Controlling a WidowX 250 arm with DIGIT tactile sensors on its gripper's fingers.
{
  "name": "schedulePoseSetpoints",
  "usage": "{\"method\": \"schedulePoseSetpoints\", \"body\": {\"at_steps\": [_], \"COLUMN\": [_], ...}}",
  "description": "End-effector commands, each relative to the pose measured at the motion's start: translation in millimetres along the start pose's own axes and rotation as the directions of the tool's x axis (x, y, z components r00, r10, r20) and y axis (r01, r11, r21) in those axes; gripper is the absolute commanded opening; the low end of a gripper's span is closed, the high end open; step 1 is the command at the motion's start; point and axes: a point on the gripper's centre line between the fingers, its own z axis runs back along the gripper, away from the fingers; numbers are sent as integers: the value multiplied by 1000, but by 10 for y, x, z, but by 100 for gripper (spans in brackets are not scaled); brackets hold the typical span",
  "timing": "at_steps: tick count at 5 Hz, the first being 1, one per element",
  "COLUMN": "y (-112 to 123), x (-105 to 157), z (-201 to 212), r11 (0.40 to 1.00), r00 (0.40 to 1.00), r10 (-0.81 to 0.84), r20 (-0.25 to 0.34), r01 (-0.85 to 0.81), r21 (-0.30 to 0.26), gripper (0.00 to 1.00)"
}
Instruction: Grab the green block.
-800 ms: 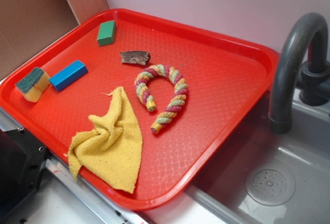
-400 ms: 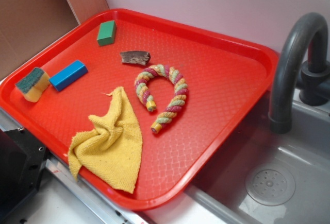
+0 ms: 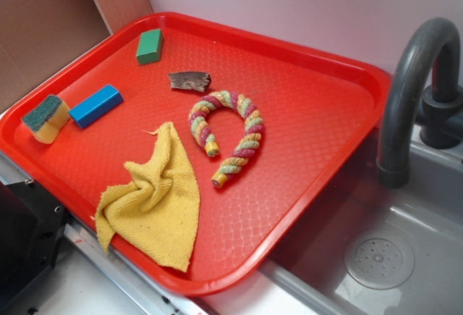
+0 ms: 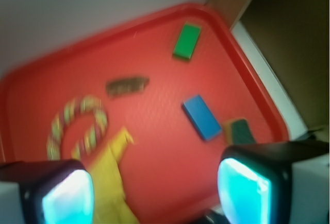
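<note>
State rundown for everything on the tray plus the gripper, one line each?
green block: lying flat near far tray corner, ungrasped
blue block: lying flat, beside sponge
sponge: scrub side up
yellow cloth: crumpled
rope ring: curled, open loop
brown piece: lying flat
gripper: open, high above tray, empty

No text, label, brand, number or sign is readable on anything in either view.

Exterior oblique, wrist overhead, both showing tray [image 3: 340,76]

Open tray [image 3: 311,112] around green block [image 3: 150,45]
</note>
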Motion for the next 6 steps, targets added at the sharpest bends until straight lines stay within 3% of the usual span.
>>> {"method": "schedulePoseSetpoints", "body": {"at_steps": [1, 2, 3, 5, 6], "y": [262, 322, 337, 461, 525], "x": [552, 815, 1023, 1296, 1309], "z": [-487, -809, -1019, -1499, -1670], "r11": [929, 919, 916, 909, 908], "r00": [922, 906, 904, 917, 922], "r10": [327, 347, 328, 315, 319], "r20": [209, 244, 275, 245, 220], "r01": [-354, -380, -376, -366, -364], "r21": [107, 104, 142, 201, 206], "gripper": [100, 100, 100, 100, 100]}}
